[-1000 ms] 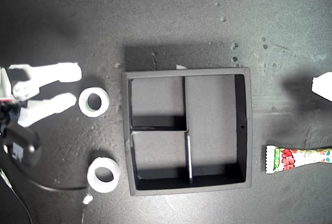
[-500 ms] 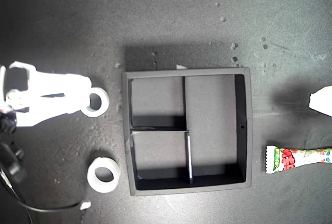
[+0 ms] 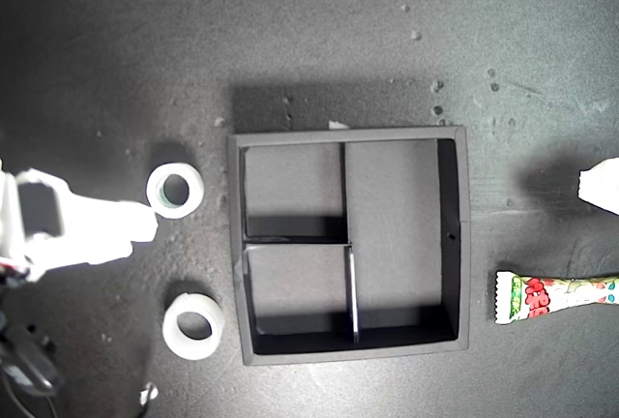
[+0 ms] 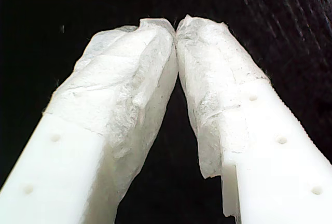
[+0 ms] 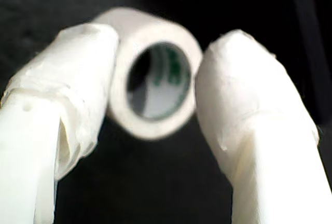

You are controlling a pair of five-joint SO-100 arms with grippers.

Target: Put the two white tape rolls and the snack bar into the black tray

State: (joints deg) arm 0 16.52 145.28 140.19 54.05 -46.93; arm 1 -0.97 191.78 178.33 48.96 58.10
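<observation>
One white tape roll (image 3: 158, 192) lies flat toward the exterior view's left, beside the black tray (image 3: 462, 234). My second gripper (image 3: 147, 223) hovers at that roll's edge. In the second wrist view the same roll (image 5: 150, 24) shows between the parted fingers of my second gripper (image 5: 166, 37), blurred. The other tape roll (image 3: 175, 332) lies below the first in the exterior view. The snack bar (image 3: 556, 297) lies at the exterior view's right edge, partly cut off. My first gripper (image 3: 586, 182), (image 4: 176, 24) is shut on nothing near that edge.
All three tray compartments hold nothing. The dark table top carries small pale specks (image 3: 437, 108) behind the tray. A black cable and arm parts (image 3: 24, 370) sit in the exterior view's lower left corner.
My second gripper reached over the upper tape roll half a second ago, then drew back and downward in the exterior view, its fingers narrower than a second ago. Rolls, tray and snack bar have stayed put.
</observation>
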